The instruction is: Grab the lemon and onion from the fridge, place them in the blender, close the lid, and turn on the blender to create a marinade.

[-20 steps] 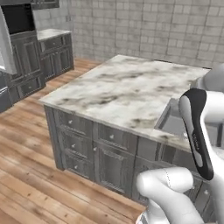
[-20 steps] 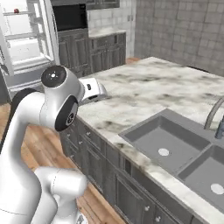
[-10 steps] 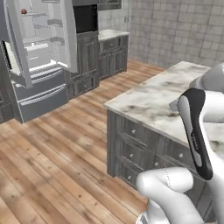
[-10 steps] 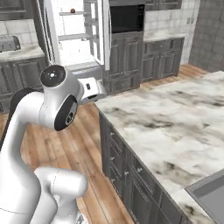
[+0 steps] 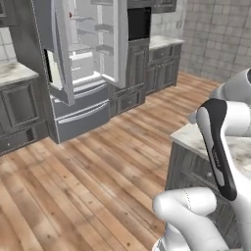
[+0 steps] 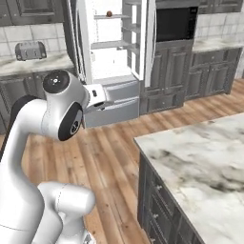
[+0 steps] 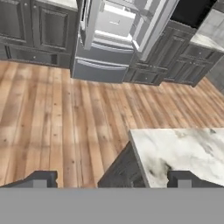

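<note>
1. Fingers first: you see the gripper (image 7: pixel 112 179) at the bottom of the hand view, its two dark tips set wide apart with nothing between them, above the wood floor (image 7: pixel 52 122) and a corner of the marble island top (image 7: pixel 183 153).
2. Most of that island is cut off; in the right base view its top (image 6: pixel 200 162) runs out of the picture at the right and bottom, and the drawers under it are partly cropped.
3. Beyond the floor stands the fridge (image 6: pixel 114 57), doors swung open, well apart from the arm. Its upper part is cut off in all three views, and in the left base view the near door (image 5: pixel 61 54) hides part of the shelves.
4. On an upper fridge shelf you can pick out a small round brownish thing, probably the onion (image 6: pixel 109 14); it is too small to be sure.
5. Left of the fridge, a toaster (image 6: pixel 30 50) sits on the far counter, blurred.
6. Right of the fridge is a black wall oven (image 6: pixel 176 23). You will find no readable writing or brand anywhere.
</note>
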Tool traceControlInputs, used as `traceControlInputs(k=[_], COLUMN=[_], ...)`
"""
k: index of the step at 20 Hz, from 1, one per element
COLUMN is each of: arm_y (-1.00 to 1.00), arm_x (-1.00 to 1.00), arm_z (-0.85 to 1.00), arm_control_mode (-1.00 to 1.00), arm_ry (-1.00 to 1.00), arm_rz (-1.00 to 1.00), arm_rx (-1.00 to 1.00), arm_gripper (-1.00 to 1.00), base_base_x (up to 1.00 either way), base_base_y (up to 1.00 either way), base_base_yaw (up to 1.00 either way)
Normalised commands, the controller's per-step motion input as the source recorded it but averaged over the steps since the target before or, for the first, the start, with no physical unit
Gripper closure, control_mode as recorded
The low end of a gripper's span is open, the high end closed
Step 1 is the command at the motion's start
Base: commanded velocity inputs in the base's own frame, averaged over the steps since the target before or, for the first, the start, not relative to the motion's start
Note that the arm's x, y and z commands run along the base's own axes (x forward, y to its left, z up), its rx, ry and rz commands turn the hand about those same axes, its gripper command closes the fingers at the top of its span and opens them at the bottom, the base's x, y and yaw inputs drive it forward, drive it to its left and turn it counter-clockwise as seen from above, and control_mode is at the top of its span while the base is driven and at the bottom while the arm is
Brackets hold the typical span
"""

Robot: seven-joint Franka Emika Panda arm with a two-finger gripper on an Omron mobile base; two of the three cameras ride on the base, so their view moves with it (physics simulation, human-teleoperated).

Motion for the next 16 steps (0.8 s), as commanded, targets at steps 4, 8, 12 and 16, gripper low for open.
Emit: traceControlInputs(k=[4,8,12,16], arm_y=[0.00,0.00,0.00,0.00], arm_x=[0.00,0.00,0.00,0.00], arm_z=[0.00,0.00,0.00,0.00], arm_control_mode=[1.00,1.00,1.00,1.00], arm_ry=[0.00,0.00,0.00,0.00], arm_rz=[0.00,0.00,0.00,0.00], arm_rx=[0.00,0.00,0.00,0.00], arm_gripper=[-1.00,-1.00,-1.00,-1.00], base_base_x=[1.00,1.00,1.00,1.00], base_base_y=[0.44,0.32,0.06,0.00], base_base_yaw=[0.10,0.04,0.00,0.00])
